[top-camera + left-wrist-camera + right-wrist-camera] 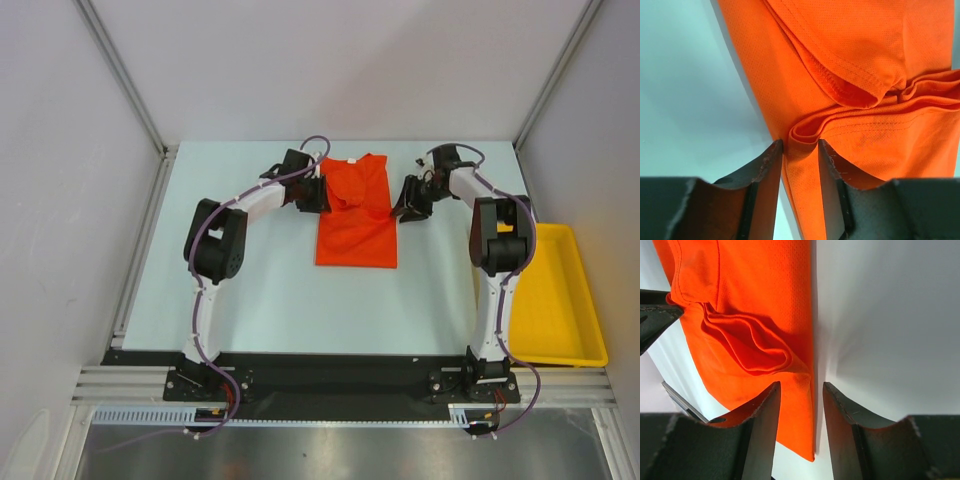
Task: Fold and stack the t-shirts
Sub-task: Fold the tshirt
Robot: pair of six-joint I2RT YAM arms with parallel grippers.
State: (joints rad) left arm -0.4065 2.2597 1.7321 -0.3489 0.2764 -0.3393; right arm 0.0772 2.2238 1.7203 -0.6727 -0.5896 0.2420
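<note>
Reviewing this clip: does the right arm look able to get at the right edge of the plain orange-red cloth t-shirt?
Likely yes. The right hand sits open at the orange-red cloth t-shirt, fingers straddling its right edge lying on the pale table; nothing stands in between.

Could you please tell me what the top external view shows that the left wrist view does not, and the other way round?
Only the top view shows the left arm, the right arm, the whole t-shirt and the yellow tray on the right. Only the left wrist view shows the left gripper with its fingers astride the t-shirt's bunched edge, and the seam stitching. Both show the orange t-shirt lying on the pale table.
</note>
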